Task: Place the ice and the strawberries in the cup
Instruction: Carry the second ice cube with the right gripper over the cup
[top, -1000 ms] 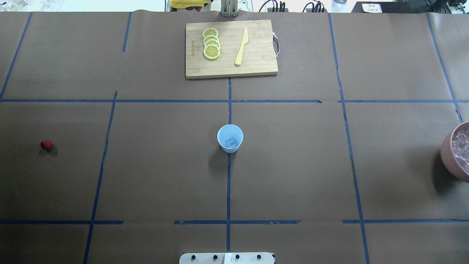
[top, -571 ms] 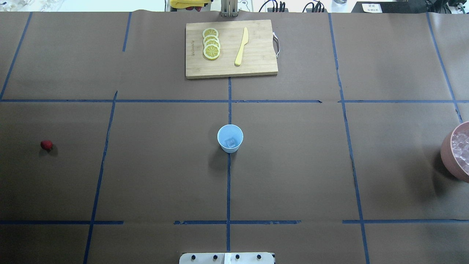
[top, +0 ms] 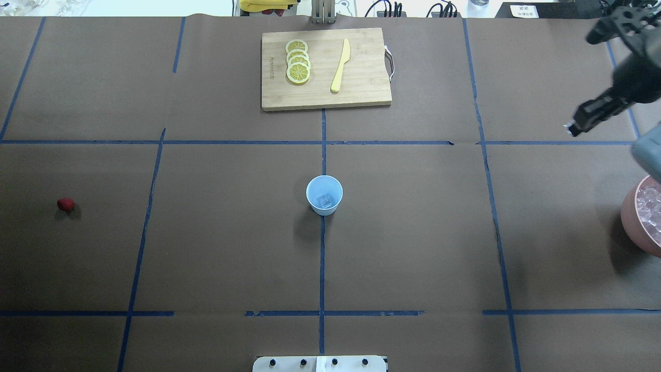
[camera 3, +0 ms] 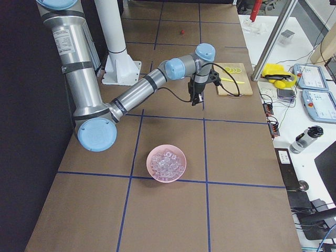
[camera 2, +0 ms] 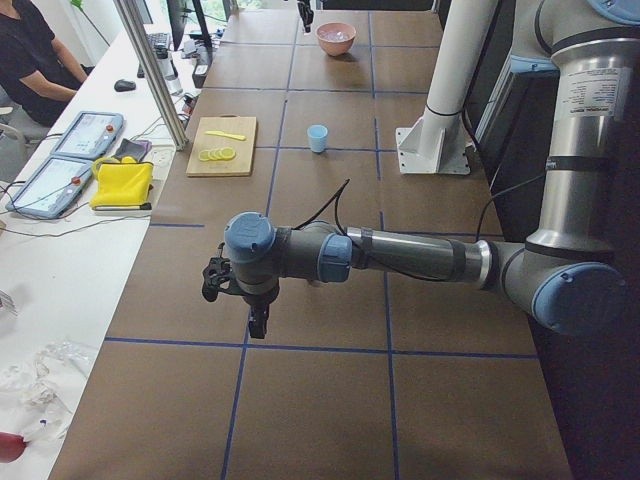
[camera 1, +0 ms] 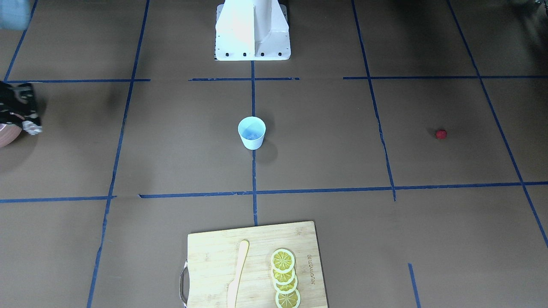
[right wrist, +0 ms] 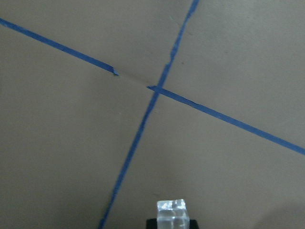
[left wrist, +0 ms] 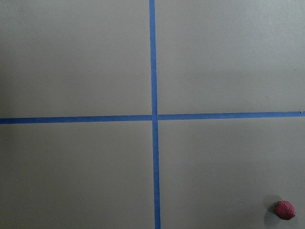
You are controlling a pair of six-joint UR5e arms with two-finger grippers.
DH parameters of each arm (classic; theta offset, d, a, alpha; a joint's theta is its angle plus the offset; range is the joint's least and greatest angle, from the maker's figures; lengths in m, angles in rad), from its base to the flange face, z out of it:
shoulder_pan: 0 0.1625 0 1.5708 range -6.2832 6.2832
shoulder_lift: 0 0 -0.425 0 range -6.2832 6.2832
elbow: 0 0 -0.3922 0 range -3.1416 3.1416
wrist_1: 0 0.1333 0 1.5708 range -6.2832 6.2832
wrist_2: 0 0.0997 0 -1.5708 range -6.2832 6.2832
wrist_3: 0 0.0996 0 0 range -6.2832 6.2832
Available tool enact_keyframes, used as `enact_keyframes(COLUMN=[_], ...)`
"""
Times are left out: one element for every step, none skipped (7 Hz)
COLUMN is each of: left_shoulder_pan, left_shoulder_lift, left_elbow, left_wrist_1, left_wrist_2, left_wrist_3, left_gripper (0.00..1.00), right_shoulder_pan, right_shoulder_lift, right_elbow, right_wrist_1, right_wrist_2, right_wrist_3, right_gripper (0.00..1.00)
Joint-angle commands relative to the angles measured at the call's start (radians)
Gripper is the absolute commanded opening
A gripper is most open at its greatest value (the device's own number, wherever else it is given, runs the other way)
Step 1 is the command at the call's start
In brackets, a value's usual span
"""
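Glassy and clear, the ice cube (right wrist: 172, 213) sat pinched at the tip of the right claw (top: 572, 128), which was closed on it from both sides and held it in the air above the paper-covered table (top: 413, 248). Straight below the claw ran a tape crossing (right wrist: 155, 89). On the claw's right, toward that end of the table, stood the pink bowl (top: 629, 219) heaped with more cubes.

What the next move turned on was the line from that claw to the cup (top: 330, 208). The pale-blue cup stood upright with its mouth open upward, well apart from the claw. It was off to the claw's left, toward the table's middle. As far as the overhead view let me judge with the claw raised, it was also somewhat nearer the robot's base. One cube (top: 324, 200) already lay in its bottom. By my reading the carry called for a long sweep leftward and a halt right above the rim, since the mouth was a small target and an off-centre release could bounce the cube away.

The strawberry (top: 65, 204) lay on the table far beyond the cup from the right claw. It was near below the left claw (camera 2: 258, 327), showing at the corner of that wrist's view. Whether the left claw was spread or pressed together I could not tell, as only a side view showed it.
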Motion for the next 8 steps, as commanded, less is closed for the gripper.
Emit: enact_keyframes(left_shoulder_pan=[0.000,0.000,0.000,0.000,0.000,0.000,0.000,0.000], left_shoulder_lift=[0.000,-0.001,0.000,0.000,0.000,0.000,0.000,0.000], left_elbow=[0.002,0.006,0.008,0.008,0.009,0.011,0.011,0.012], left_wrist_1=[0.000,0.000,0.000,0.000,0.000,-0.001,-0.001,-0.001], left_wrist_2=[0.000,0.000,0.000,0.000,0.000,0.000,0.000,0.000], left_wrist_3=[0.000,0.000,0.000,0.000,0.000,0.000,0.000,0.000], left_gripper=[1.00,1.00,1.00,1.00,1.00,1.00,1.00,1.00], right_shoulder_pan=[-0.191,-0.279,-0.354,-0.406,-0.452,-0.485,-0.509,-0.519], right_shoulder_lift=[0.218,0.298,0.332,0.358,0.416,0.443,0.463,0.470], right_elbow=[-0.051,-0.074,-0.093,-0.161,-0.244,-0.277,-0.309,-0.314], right_wrist_1=[0.005,0.006,0.050,0.178,0.227,0.229,0.232,0.233], right_wrist_2=[-0.036,-0.120,-0.200,-0.239,-0.294,-0.317,-0.334,-0.345], right_wrist_3=[0.444,0.604,0.707,0.830,0.886,0.892,0.904,0.914], right_gripper=[0.00,0.00,0.00,0.00,0.00,0.00,0.00,0.00])
